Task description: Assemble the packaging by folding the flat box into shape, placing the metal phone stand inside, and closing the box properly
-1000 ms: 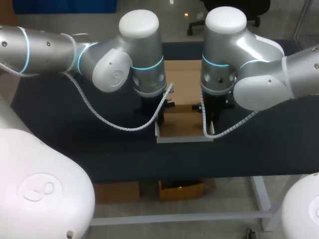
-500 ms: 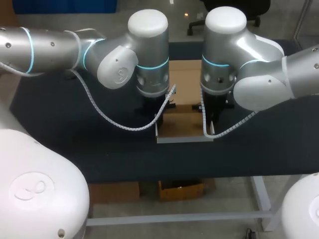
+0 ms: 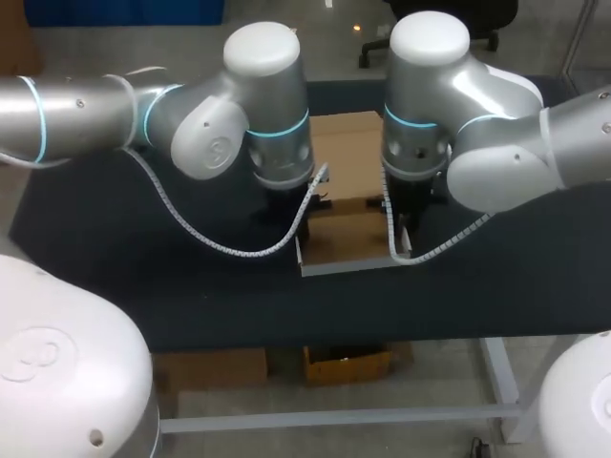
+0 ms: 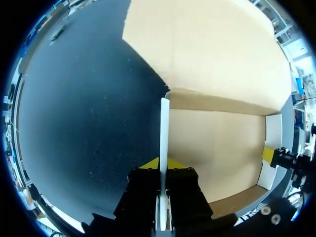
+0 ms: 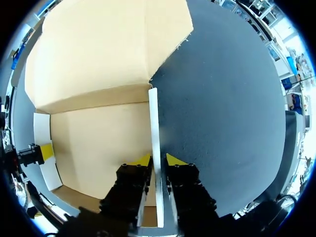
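The brown cardboard box (image 3: 348,239) stands as an open tray at mid-table, and its lid flap (image 3: 348,148) lies flat behind it. My left gripper (image 4: 164,165) straddles the box's left wall (image 4: 164,123), shut on its white edge. Straddling the right wall (image 5: 154,118), my right gripper (image 5: 158,160) is open, with a thin gap beside the wall. From above, the left gripper (image 3: 288,212) and right gripper (image 3: 406,227) are mostly hidden under their wrists. The box floor (image 4: 217,148) is bare. No phone stand is in view.
The dark cloth-covered table (image 3: 124,248) spreads wide on both sides of the box. A white coiled cable (image 3: 220,246) hangs from the left wrist toward the box's front left corner. Another cable (image 3: 444,243) loops from the right wrist. The table's front edge (image 3: 286,339) is well in front of the box's front wall.
My left fingers closed onto the left wall while that arm's elbow swung in and back out. The right fingers parted slightly off the right wall. The box turned slightly.
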Robot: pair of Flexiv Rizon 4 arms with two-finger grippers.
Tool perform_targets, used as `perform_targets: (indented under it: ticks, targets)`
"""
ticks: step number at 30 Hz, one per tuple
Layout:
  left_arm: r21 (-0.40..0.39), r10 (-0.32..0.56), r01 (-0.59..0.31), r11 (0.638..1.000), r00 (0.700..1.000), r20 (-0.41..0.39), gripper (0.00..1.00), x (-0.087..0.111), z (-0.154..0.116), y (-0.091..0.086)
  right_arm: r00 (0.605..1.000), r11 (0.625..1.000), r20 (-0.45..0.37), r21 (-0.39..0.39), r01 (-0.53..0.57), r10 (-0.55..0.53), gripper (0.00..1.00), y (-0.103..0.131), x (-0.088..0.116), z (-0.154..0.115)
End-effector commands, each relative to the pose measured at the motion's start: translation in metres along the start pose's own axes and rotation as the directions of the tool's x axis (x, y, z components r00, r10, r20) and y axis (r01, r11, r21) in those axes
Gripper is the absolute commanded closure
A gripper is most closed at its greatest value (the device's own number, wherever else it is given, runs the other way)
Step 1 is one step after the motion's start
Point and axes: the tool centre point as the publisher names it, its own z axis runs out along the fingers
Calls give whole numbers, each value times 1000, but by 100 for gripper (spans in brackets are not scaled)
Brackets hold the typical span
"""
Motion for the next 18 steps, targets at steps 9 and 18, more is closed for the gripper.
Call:
perform_targets:
  ticks: [9,18]
  targets:
    - [21,20,-21,1000,1000,22,100,1,-5,5,998,990,-50,-137,38,-45,0,-11,-7,-34]
    - [33,47,-48,998,998,30,100,2,-8,6,977,962,-169,-259,87,-134,0,-17,-24,-51]
